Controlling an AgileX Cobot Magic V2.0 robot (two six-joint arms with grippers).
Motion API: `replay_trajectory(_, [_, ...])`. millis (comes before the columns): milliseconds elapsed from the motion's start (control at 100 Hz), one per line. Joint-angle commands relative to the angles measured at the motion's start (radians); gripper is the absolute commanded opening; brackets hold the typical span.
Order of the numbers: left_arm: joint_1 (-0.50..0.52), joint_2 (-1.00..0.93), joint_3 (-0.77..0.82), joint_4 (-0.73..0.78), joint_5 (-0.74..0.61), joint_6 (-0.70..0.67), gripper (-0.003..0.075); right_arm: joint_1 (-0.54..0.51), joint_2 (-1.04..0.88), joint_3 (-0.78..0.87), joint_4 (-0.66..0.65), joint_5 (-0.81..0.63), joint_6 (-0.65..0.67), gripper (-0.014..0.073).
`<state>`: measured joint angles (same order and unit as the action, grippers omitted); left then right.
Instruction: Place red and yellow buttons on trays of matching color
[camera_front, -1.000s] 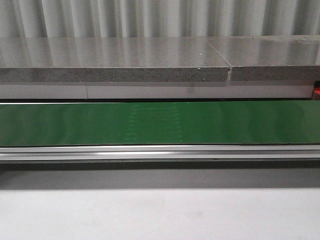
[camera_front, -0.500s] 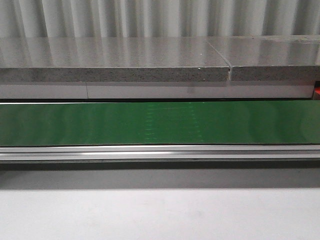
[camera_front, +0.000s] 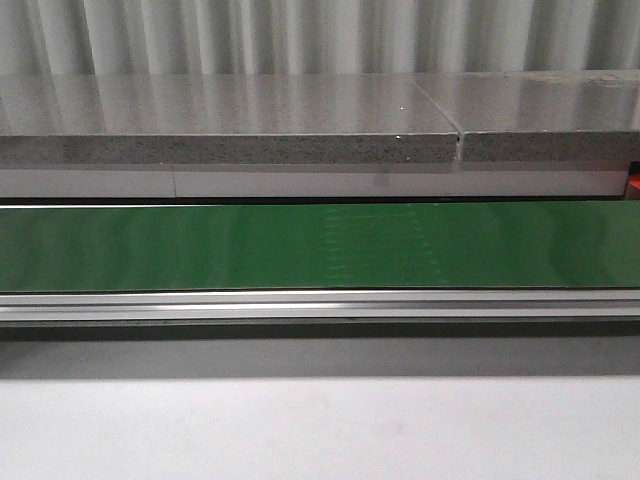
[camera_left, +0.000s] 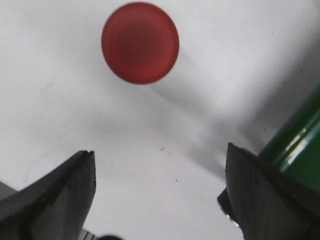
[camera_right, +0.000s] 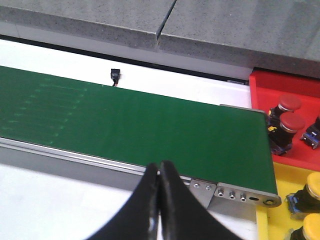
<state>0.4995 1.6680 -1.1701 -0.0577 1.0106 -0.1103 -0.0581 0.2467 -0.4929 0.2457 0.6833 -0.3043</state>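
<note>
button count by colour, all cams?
Red buttons: 3 – one on the white table, two in the red tray.
Yellow buttons: 2, partly cut off, in the yellow tray.
Total: 5 visible.

The red tray (camera_right: 295, 120) and yellow tray (camera_right: 280, 200) are running off the right edge of the right wrist view; the lowest yellow button (camera_right: 311, 227) is getting cropped at the bottom right corner.

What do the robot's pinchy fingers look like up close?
Each tool has two dark, smooth fingers. The left tool's fingers look like broad wedges with flat inner faces. The right tool's fingers are black and curve to narrow tips. No cables or markings show.
</note>
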Motion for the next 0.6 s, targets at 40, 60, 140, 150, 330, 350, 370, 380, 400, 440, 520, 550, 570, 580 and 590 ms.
replay_trajectory(40, [0.003,-0.007,-0.048,-0.005,-0.053,0.0,0.0525,0.001,0.008,-0.026,0.018,-0.064,-0.012,-0.0018])
replay_trajectory(60, [0.003,0.0,-0.053,-0.005,-0.055,0.0,0.0525,0.001,0.008,-0.026,0.018,-0.064,-0.012,-0.0018])
replay_trajectory(140, [0.003,0.029,-0.077,-0.005,-0.058,0.0,0.0525,0.001,0.008,-0.026,0.018,-0.064,-0.012,-0.0018])
replay_trajectory(150, [0.003,0.032,-0.082,-0.005,-0.058,0.0,0.0525,0.001,0.008,-0.026,0.018,-0.064,-0.012,-0.0018])
replay_trajectory(330, [0.003,0.092,-0.116,0.0,-0.058,0.0,0.0525,0.001,0.008,-0.026,0.018,-0.064,-0.012,-0.0018])
replay_trajectory(350, [0.003,0.1,-0.117,0.0,-0.058,0.0,0.0525,0.001,0.008,-0.026,0.018,-0.064,-0.012,-0.0018])
replay_trajectory(370, [0.003,0.106,-0.12,0.002,-0.058,0.0,0.0525,0.001,0.008,-0.026,0.018,-0.064,-0.012,-0.0018])
replay_trajectory(380, [0.003,0.109,-0.12,0.003,-0.058,0.0,0.0525,0.001,0.008,-0.026,0.018,-0.064,-0.012,-0.0018])
replay_trajectory(400, [0.003,0.117,-0.123,0.003,-0.058,0.0,0.0525,0.001,0.008,-0.026,0.018,-0.064,-0.012,-0.0018])
replay_trajectory(440, [0.003,0.132,-0.13,0.005,-0.06,0.0,0.0525,0.001,0.008,-0.026,0.018,-0.064,-0.012,-0.0018])
replay_trajectory(520, [0.003,0.153,-0.142,0.007,-0.078,0.0,0.0525,0.001,0.008,-0.026,0.018,-0.064,-0.012,-0.0018])
replay_trajectory(550, [0.003,0.16,-0.142,0.009,-0.092,0.0,0.0525,0.001,0.008,-0.026,0.018,-0.064,-0.012,-0.0018])
replay_trajectory(570, [0.003,0.16,-0.142,0.009,-0.098,0.0,0.0525,0.001,0.008,-0.026,0.018,-0.064,-0.012,-0.0018])
replay_trajectory(580, [0.003,0.16,-0.142,0.009,-0.106,0.0,0.0525,0.001,0.008,-0.026,0.018,-0.064,-0.012,-0.0018])
replay_trajectory(590, [0.003,0.16,-0.142,0.009,-0.109,0.0,0.0525,0.001,0.008,-0.026,0.018,-0.064,-0.012,-0.0018])
